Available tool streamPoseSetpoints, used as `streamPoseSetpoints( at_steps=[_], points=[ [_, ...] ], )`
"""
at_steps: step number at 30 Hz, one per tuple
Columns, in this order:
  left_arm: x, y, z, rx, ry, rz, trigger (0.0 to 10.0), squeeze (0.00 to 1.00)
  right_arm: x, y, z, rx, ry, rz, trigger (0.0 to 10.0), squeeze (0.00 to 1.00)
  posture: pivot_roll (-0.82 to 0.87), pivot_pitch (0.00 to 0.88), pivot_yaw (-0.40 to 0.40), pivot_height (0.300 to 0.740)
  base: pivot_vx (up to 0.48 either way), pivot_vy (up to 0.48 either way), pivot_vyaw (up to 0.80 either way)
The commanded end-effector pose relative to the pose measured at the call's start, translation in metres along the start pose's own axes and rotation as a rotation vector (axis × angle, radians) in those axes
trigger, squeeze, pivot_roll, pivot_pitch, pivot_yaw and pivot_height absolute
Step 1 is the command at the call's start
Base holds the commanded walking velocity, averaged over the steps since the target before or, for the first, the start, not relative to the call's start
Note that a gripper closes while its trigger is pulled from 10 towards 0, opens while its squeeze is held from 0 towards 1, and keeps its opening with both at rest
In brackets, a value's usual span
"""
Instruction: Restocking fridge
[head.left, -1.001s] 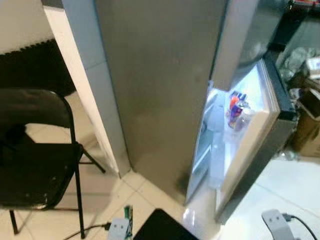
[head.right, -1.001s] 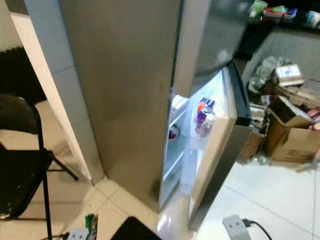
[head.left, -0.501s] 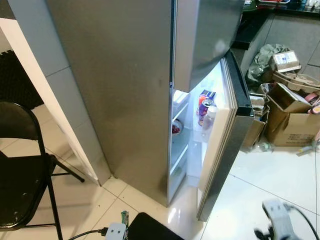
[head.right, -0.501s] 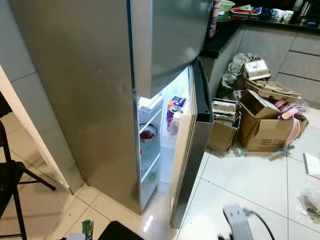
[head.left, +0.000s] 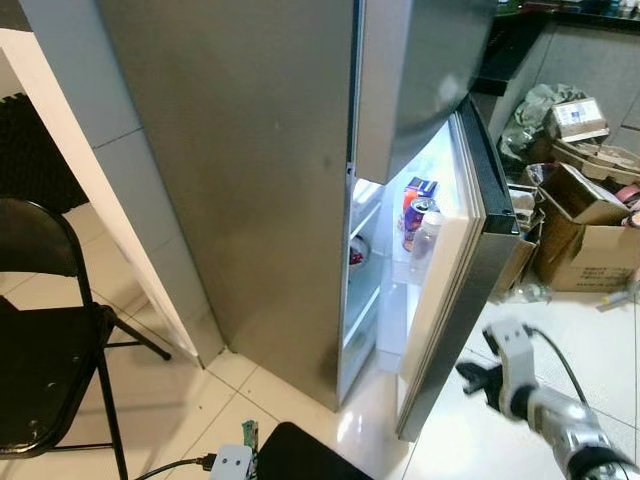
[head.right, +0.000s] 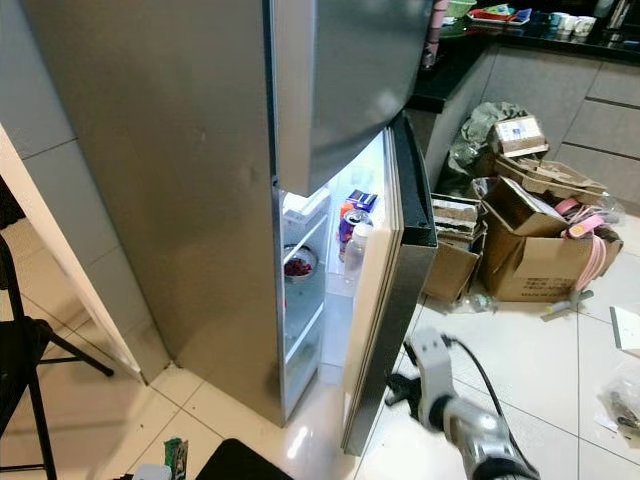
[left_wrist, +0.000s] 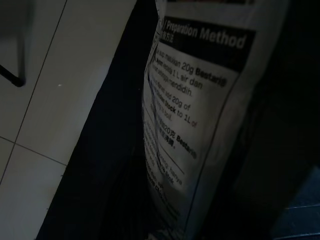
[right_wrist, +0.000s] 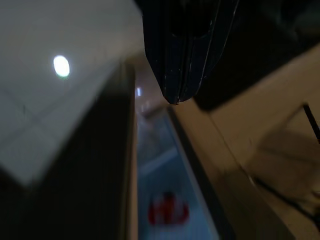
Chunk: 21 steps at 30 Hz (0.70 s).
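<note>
**Right arm reaches toward half-open fridge door as left holds a packet low**

The fridge (head.left: 270, 170) stands with its lower door (head.left: 455, 260) swung partway out, the lit interior showing between the cabinet and the door's inner face. The door's free edge lies just ahead of and to the left of the right tool (head.left: 480, 372), which hangs low beside the door's outer face, close to it but, as far as the head views show, not touching. The door's long axis runs upright, so any push or pull would act sideways on that tall edge. The right arm is plainly the nearer: it is stretched forward from the lower right, forearm angled up toward the door, wrist cable trailing behind. How far its fingers are parted cannot be made out; the right wrist view gives a dark fingertip (right_wrist: 175, 55) against a blurred strip of bright fridge interior.

The left tool (head.left: 235, 462) sits low at the bottom of the head view, above the tiled floor (head.left: 200, 400). Its wrist camera looks along a printed packet (left_wrist: 195, 125) bearing preparation instructions, which it appears to hold; the grip itself is lost in shadow.

On the door shelf stand a carton (head.left: 420, 190), a can (head.left: 413, 215) and a clear bottle (head.left: 425, 240); a bowl (head.left: 356, 254) sits on an inner shelf. Judging by this, the door likely needs widening before the packet goes in.
</note>
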<state>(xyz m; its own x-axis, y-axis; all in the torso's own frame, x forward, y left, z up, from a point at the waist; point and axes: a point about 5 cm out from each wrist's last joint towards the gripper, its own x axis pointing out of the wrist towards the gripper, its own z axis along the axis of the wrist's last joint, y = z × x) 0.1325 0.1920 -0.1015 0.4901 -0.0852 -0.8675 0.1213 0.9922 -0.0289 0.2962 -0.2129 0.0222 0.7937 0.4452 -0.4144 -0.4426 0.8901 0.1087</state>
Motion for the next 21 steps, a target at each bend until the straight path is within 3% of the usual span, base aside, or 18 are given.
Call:
streamPoseSetpoints(
  at_steps=[1,4,10,14,16,21],
  points=[
    [-0.002,-0.007,-0.012,0.001,0.041,-0.033,10.0,0.0,0.003,0.001,0.01,0.005,-0.058,0.009,10.0,0.0,0.0,0.0,-0.033,0.74,0.0,0.0,0.0],
    [-0.002,-0.006,-0.013,0.0,0.041,-0.03,10.0,0.0,0.014,0.007,0.033,-0.033,-0.125,0.038,10.0,0.0,0.0,0.0,-0.034,0.74,0.0,0.0,0.0],
    [-0.002,-0.005,-0.013,-0.002,0.041,-0.027,10.0,0.0,0.023,0.014,0.054,-0.089,-0.176,0.066,10.0,0.0,0.01,0.0,-0.033,0.74,0.0,0.0,0.0],
    [-0.002,-0.005,-0.013,-0.004,0.041,-0.028,10.0,0.0,0.025,0.012,0.063,-0.157,-0.188,0.0,10.0,0.0,0.01,0.0,-0.033,0.74,0.0,0.0,0.0],
    [-0.002,-0.005,-0.014,-0.006,0.042,-0.028,10.0,0.0,0.023,0.003,0.073,-0.218,-0.21,-0.127,10.0,0.0,0.0,0.0,-0.032,0.74,0.0,0.0,0.0],
    [-0.002,-0.006,-0.014,-0.007,0.043,-0.03,10.0,0.0,0.019,-0.005,0.075,-0.29,-0.207,-0.227,10.0,0.0,0.0,0.0,-0.032,0.74,0.0,0.0,0.0]
  ],
)
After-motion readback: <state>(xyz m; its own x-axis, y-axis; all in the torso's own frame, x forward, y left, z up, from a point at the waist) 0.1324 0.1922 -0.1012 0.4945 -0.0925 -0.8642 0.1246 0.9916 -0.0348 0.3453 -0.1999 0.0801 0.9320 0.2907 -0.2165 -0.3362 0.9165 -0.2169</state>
